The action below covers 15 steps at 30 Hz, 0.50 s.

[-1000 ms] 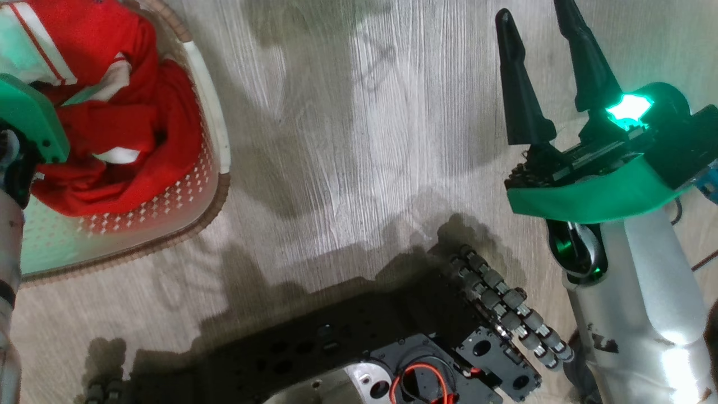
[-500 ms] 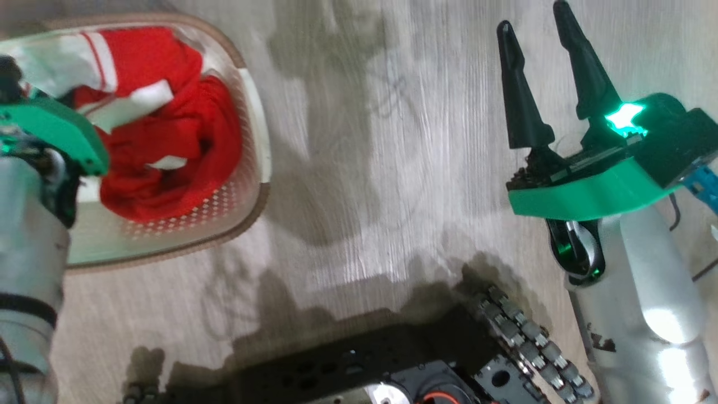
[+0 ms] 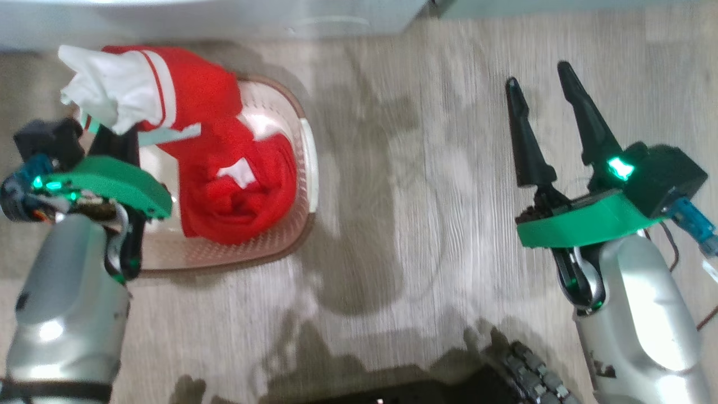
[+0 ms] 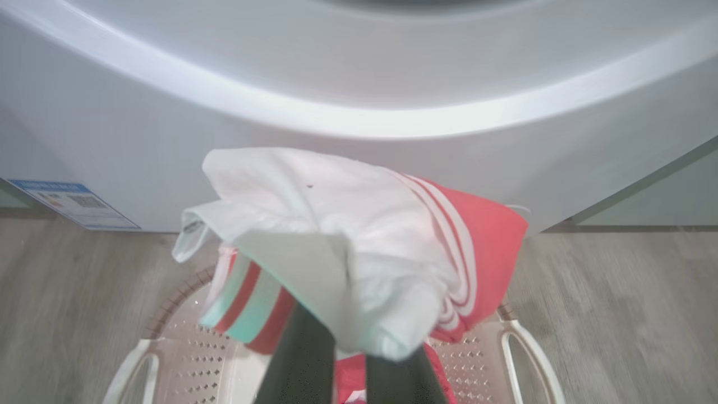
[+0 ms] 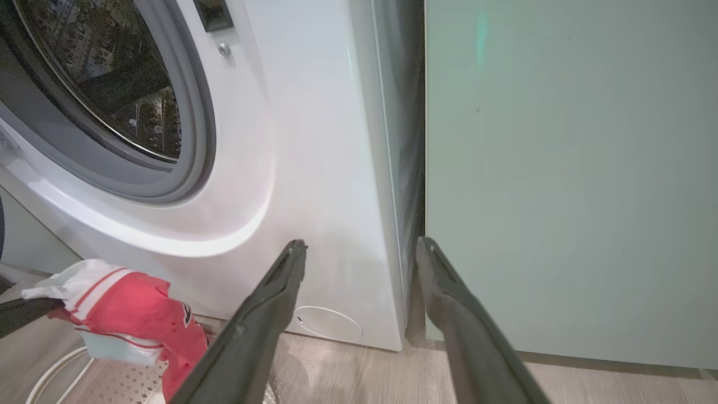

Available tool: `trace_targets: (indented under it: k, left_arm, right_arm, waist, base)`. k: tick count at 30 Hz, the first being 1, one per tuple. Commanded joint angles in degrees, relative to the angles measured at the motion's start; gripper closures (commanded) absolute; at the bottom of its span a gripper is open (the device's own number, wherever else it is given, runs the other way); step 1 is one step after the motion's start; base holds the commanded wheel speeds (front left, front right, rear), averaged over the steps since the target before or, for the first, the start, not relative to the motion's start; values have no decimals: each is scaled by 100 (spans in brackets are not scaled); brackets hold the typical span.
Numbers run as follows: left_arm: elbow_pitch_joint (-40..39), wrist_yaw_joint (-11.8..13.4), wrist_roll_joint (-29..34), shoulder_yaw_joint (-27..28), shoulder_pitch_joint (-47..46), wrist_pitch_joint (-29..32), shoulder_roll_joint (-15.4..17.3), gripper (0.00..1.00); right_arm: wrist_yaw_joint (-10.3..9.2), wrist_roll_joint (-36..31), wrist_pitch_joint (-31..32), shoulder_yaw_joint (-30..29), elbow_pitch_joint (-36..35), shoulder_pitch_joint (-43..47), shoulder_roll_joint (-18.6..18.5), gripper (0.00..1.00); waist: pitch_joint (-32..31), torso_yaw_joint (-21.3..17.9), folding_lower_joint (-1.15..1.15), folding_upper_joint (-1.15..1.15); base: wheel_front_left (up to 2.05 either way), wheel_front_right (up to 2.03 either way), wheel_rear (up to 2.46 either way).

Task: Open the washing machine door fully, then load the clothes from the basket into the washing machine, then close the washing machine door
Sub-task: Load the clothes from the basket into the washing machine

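Note:
My left gripper (image 3: 115,140) is shut on a red garment with a white striped sleeve (image 3: 146,84). It holds it above the cream basket (image 3: 305,163), where more red clothes (image 3: 241,193) lie. In the left wrist view the garment (image 4: 348,247) drapes over my fingertips, in front of the white washing machine (image 4: 359,84). My right gripper (image 3: 537,76) hangs open over bare floor, well right of the basket. In the right wrist view it (image 5: 360,244) points at the machine's lower right corner, and the steel drum (image 5: 112,84) shows inside the grey gasket (image 5: 196,112). The washing machine door is out of view.
A pale green cabinet (image 5: 561,168) stands right of the machine. The round filter cover (image 5: 328,322) sits low on the machine's front and a blue label (image 4: 73,202) at its lower left. Wood-look floor (image 3: 420,196) lies between the basket and my right arm.
The head camera has tilted up, bringing the machine's base into view. My left gripper has lifted the white-sleeved garment up out of the basket. The right gripper stays open.

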Motion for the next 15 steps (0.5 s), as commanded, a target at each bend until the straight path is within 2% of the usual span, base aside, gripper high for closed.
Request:
trace_targets:
  k: [1,9,15]
  left_arm:
    - [-479,69,97,252,253,-72,132,100]
    - [-1979,283,313,418,1159,-73,11,100]
    - [-2679,453,458,391,1728,-62,48,100]
  right_arm:
    - [0,-38,-36,43,-116,243,31,0]
    - [0,-96,51,-159,-51,494,31,0]
    - [0,-135,183,-204,-8,680,31,0]
  waist:
    - [-424,214,1,-1]
    - [-1225,393,1,-1]
    - [-1776,450,1,-1]
  base:
    - [0,0,0]
    - [0,0,0]
    - [0,0,0]
